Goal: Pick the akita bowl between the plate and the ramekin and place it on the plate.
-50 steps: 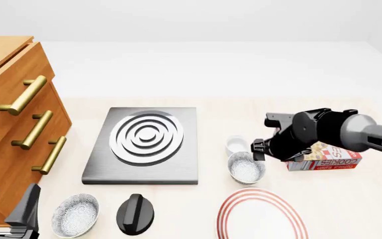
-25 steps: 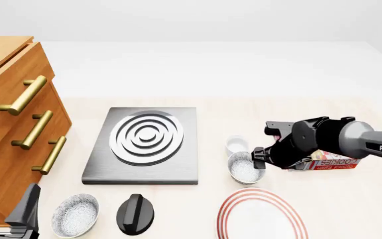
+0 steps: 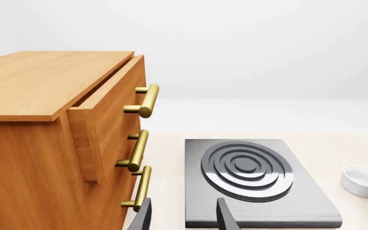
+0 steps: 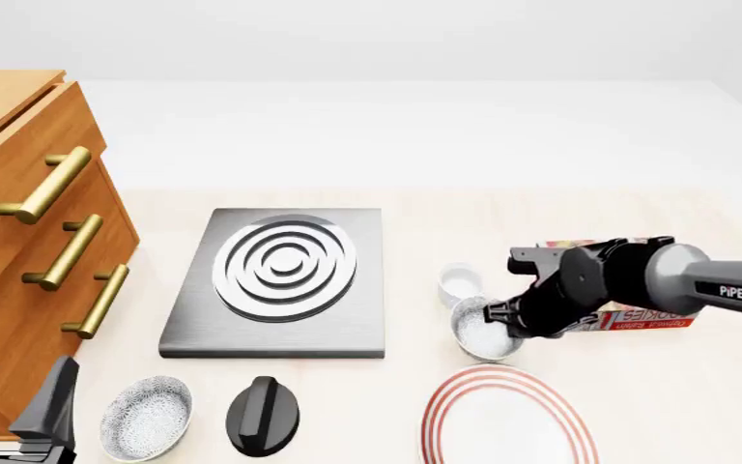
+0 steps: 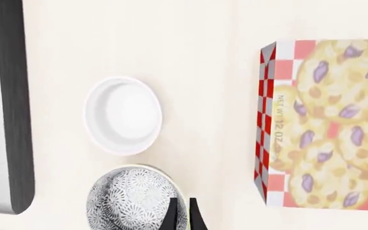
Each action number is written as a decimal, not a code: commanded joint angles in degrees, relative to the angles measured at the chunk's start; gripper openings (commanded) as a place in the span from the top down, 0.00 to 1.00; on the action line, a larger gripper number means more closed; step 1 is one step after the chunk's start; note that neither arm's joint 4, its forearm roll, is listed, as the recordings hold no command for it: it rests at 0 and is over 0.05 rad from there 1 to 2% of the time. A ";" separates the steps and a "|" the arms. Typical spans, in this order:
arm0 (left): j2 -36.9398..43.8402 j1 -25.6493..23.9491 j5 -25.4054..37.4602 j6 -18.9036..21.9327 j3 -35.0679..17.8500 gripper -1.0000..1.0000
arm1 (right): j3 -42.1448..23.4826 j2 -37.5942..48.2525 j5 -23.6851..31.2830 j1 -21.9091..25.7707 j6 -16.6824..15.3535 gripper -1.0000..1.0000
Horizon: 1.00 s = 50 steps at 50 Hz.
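the akita bowl (image 4: 479, 329) sits on the desk (image 4: 680, 387) between the ramekin (image 4: 459, 282) and the plate (image 4: 510, 420), nothing visible inside any of the three; the plate is cut off by the frame edge. the right end effector (image 5: 180, 214) has its fingers nearly together over the bowl's rim, though a firm clamp cannot be told. the left end effector (image 4: 16, 401) stands apart near a second bowl (image 4: 147, 416). the arm partly hides a cookie box (image 4: 636, 314).

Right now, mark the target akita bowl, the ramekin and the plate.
akita bowl (image 4: 479, 329), front view, speckled inside.
ramekin (image 5: 122, 115), right wrist view, white floor of the cup.
plate (image 4: 439, 414), front view, red-ringed rim at its left.
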 commanded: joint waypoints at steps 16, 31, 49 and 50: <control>0.00 0.00 0.00 0.00 0.00 0.00 | -1.80 -4.52 4.62 -2.14 -2.99 1.00; 0.00 0.00 0.00 0.00 0.00 0.00 | -3.22 -12.37 9.74 1.64 -1.77 1.00; 0.00 0.00 0.00 0.00 0.00 0.00 | 1.31 -24.12 15.36 4.86 -6.31 1.00; 0.00 0.00 0.00 0.00 0.00 0.00 | 1.64 -24.51 15.49 4.82 -6.47 1.00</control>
